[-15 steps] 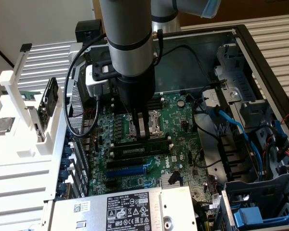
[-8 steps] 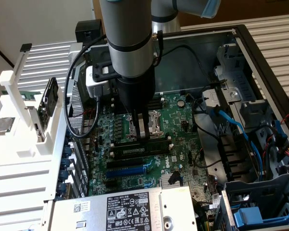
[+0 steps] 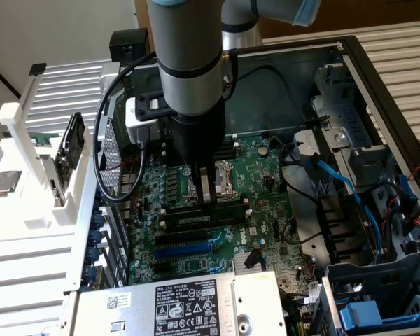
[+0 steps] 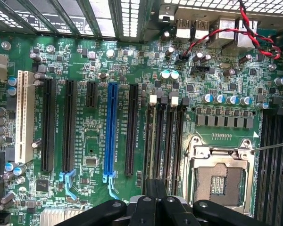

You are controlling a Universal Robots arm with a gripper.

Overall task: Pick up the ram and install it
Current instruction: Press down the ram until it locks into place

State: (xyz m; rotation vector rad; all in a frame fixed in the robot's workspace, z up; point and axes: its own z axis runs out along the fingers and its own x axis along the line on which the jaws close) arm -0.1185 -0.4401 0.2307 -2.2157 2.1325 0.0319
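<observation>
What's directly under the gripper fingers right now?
The shut fingers press down over the black memory slots beside the silver CPU socket. A thin stick stands in the slot; the fingers cover the contact point.

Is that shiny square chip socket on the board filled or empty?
Empty: the socket shows bare contacts inside its metal frame, with no chip seated.

The gripper (image 3: 207, 187) stands with its fingers closed, low over the motherboard (image 3: 266, 182) of the open computer case (image 3: 364, 63), and its tips are at the ram (image 3: 204, 208), which lies in the black memory slots (image 3: 203, 218) just beside the CPU socket (image 3: 222, 178). Past these slots from the socket is the blue expansion slot (image 3: 185, 248). Blue cables (image 3: 336, 178) run beside the motherboard on the exterior view's right.
</observation>
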